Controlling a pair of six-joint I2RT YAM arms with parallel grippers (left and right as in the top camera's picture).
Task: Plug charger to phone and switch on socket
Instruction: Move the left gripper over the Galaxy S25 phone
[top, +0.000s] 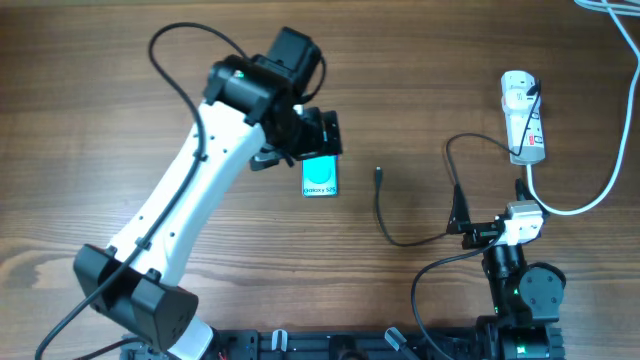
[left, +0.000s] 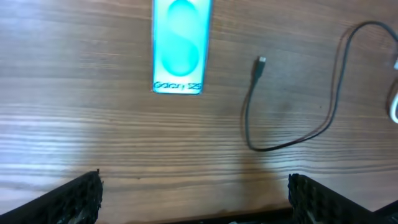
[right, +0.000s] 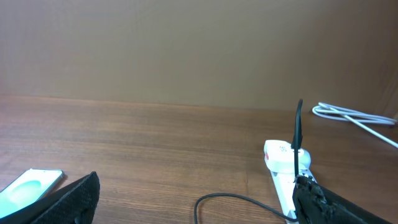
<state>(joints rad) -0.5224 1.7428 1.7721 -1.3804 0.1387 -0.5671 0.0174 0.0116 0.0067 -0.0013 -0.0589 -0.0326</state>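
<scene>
Smartphone, small and rectangular with a bright cyan-blue screen (top: 319, 177), lies flat on the brown wooden bench (top: 90, 120), its long axis running away from the robot and its dark-text end nearest the arm bases. The left gripper (left: 194, 186) hangs over the phone's far end, fingers spread wide. Just right of the phone, apart from it, the thin black charger cable (left: 247, 118) ends in a small dark plug tip (top: 379, 173) pointing away from the bases. The elongated white power strip (top: 522, 118) lies far right, lengthwise the same way. The right gripper (right: 196, 182), near that strip, is also spread wide
</scene>
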